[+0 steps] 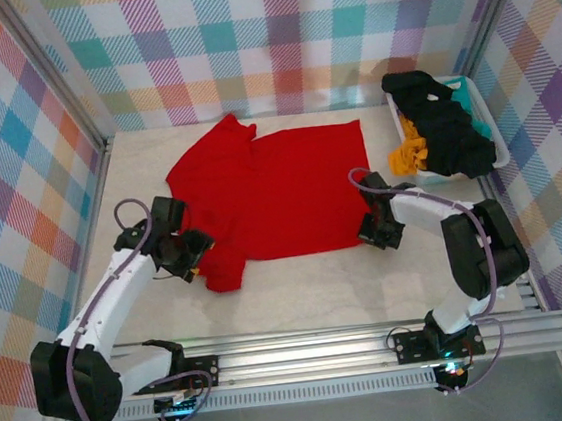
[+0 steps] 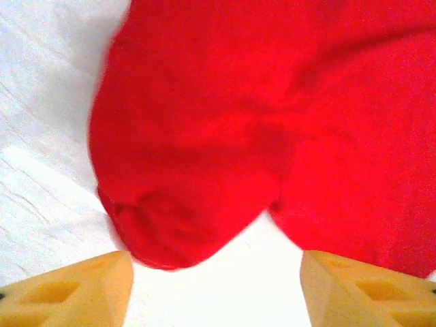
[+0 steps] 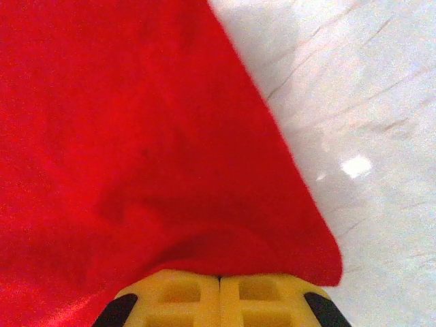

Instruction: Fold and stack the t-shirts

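Nearest to the arms, the left tool point(image 2: 214, 262) hangs well above the pale marbled counter point(image 1: 299, 289). Its two yellow fingers are wide apart and there is nothing between them. Just past it lies a rounded lump of the soft, bright red cloth t-shirt point(image 1: 289, 190). I think this lump is the near left sleeve, but the close view is too blurry to be sure. The tool sits there so it can close on that bit of cloth.

On the right, the right tool point(image 3: 219, 289) has its fingers pressed tight together on the near right corner of the red t-shirt. The cloth puckers where it meets the fingers, so the corner looks pinched and ready to be lifted and folded over.

The red t-shirt is spread mostly flat in the middle of the counter, between the two tools. Lying flat helps the fold come out neat. To me, the folding has hardly begun.

At the far right stands a white-and-teal plastic basket point(image 1: 498, 142). A crumpled black t-shirt point(image 1: 448, 128) and an orange-yellow t-shirt point(image 1: 408, 157) are heaped in it, waiting their turn.
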`<state>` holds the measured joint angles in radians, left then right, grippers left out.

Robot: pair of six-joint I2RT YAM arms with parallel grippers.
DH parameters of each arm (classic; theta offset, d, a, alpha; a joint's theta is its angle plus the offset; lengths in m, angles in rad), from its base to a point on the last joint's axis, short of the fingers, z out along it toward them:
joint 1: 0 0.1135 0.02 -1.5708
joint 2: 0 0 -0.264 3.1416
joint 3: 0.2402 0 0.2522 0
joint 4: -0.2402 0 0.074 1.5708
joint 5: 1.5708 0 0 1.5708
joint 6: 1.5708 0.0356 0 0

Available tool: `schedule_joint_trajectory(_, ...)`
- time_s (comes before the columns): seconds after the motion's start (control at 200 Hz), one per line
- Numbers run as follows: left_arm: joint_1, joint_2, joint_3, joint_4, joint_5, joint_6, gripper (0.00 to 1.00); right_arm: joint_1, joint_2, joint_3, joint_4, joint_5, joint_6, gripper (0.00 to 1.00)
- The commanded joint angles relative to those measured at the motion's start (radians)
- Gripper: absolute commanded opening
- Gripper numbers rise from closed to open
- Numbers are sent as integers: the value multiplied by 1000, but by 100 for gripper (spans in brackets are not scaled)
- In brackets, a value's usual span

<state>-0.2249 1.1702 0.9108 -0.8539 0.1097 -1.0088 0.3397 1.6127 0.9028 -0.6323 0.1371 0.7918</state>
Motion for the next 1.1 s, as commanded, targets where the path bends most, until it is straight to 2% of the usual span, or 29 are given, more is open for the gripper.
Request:
schedule_joint_trajectory(0.0, 62, 61, 63, -38, -119, 120, 69, -13, -51, 25, 1, 67, -33, 0)
schedule_joint_trajectory(0.15, 135, 185, 22, 40, -175, 156, 67, -12, -95, 17, -40, 71, -23, 1)
schedule_joint_trajectory(0.26, 189, 236, -39, 133, -180, 145, 65, -12, -142, -5, -43, 67, -26, 28)
schedule_joint_trajectory(0.325, 197, 288, -44, 158, -195, 148, 65, -12, -142, -14, -40, 44, -29, 39)
schedule_joint_trajectory(0.46, 194, 381, -79, 256, -130, 121, 60, -17, -98, -38, -5, 2, -25, 41)
schedule_joint_trajectory(0.54, 190, 411, -89, 277, -160, 121, 51, -42, -58, -64, 44, -49, -4, 41)
schedule_joint_trajectory(0.595, 190, 418, -90, 276, -206, 130, 39, -60, -16, -67, 62, -81, 8, 41)
schedule_joint_trajectory(0.675, 190, 396, -98, 314, -248, 156, 24, -76, 30, -54, 71, -83, 20, 40)
schedule_joint_trajectory(0.695, 190, 391, -98, 328, -249, 168, 17, -76, 34, -52, 80, -78, 17, 39)
schedule_joint_trajectory(0.725, 190, 381, -94, 343, -249, 184, 7, -79, 36, -47, 92, -73, 18, 36)
schedule_joint_trajectory(0.765, 189, 373, -86, 354, -249, 199, 0, -80, 39, -36, 107, -67, 17, 29)
schedule_joint_trajectory(0.87, 190, 362, -42, 338, -252, 236, 0, -80, 40, 20, 108, -51, 0, 0)
schedule_joint_trajectory(1.005, 171, 281, 35, 218, -254, 266, 0, -81, -44, 70, 63, -5, -34, 0)
schedule_joint_trajectory(1.095, 157, 216, 100, 78, -261, 266, 0, -81, -135, 84, 4, 28, -58, 0)
